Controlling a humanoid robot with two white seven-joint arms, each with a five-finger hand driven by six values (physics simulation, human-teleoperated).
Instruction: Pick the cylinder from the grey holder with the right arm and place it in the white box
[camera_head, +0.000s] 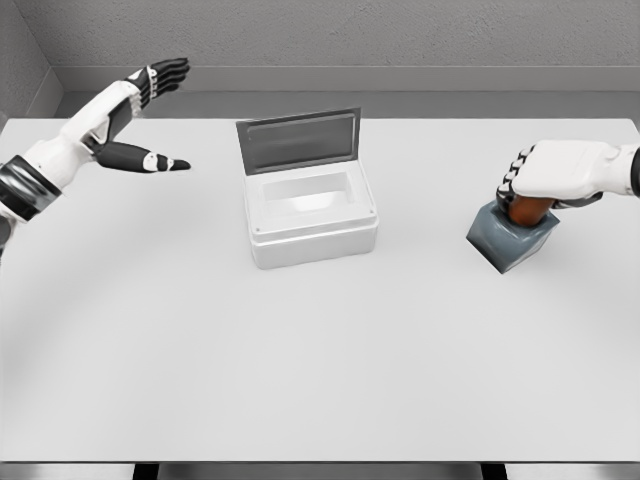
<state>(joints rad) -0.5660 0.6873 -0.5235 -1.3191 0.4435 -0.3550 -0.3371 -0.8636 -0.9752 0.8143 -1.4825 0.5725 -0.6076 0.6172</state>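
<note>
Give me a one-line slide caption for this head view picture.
Right robot hand grips the brown cylinder in its grey holder; the open white box waits mid-table.

The box (311, 215) is white with a grey lid (298, 139). The holder (510, 240) is blue-grey, the cylinder (529, 209) brown-orange. The table (320, 350) is plain white.

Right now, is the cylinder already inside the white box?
No. The cylinder still sits in the grey holder at table right, with the right hand closed around it; the white box is open.
</note>
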